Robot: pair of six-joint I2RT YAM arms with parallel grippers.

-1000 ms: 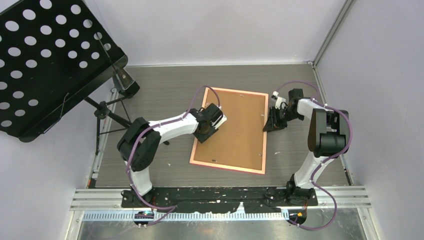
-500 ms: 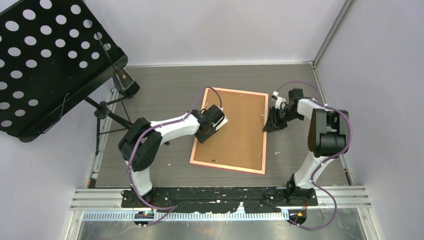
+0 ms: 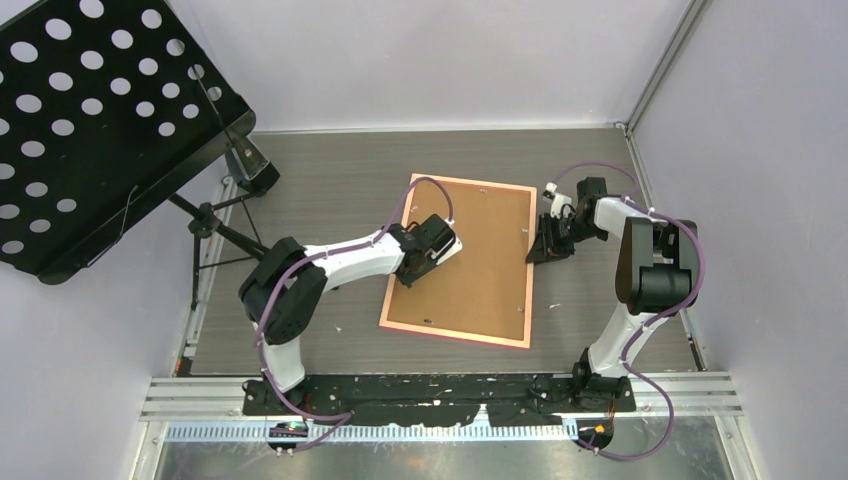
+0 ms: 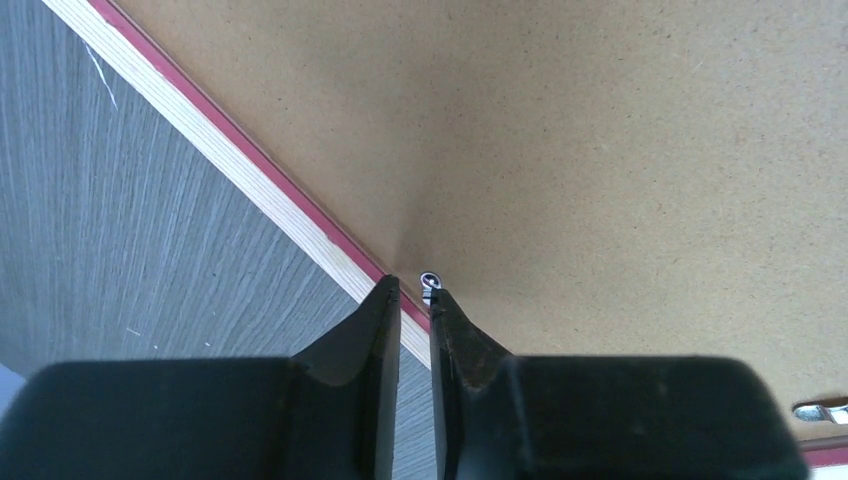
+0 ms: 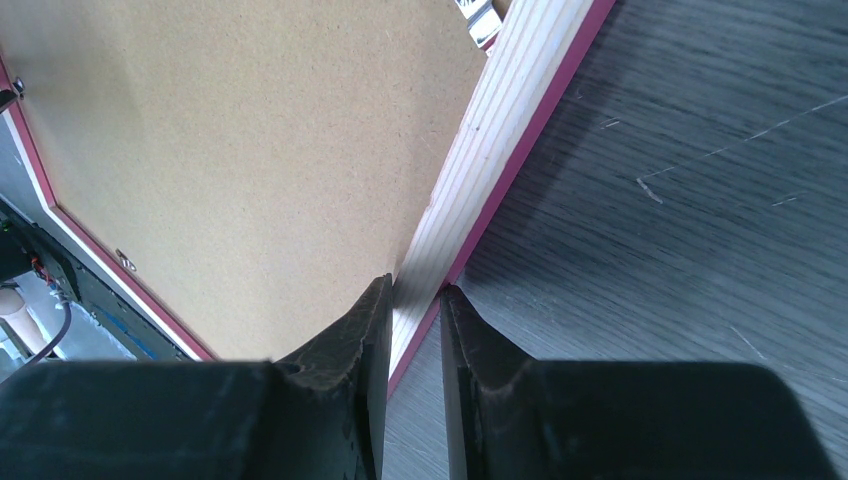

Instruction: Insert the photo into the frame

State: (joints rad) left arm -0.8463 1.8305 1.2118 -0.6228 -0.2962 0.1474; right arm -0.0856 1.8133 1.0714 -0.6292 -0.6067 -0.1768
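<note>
The left arm [image 3: 350,255] has reached a little further right, carrying its wrist in over the brown backing board [image 3: 480,260]; the left gripper [image 4: 412,296] has drawn its jaws in from a wider gap to a thin slit at the left rail of the frame [image 4: 250,165]; the purple cable [image 3: 428,180] looped above it has swung right with the wrist.

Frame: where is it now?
Top view: frame lies back-up on the table, left gripper at its left edge, right gripper at its right edge.
</note>
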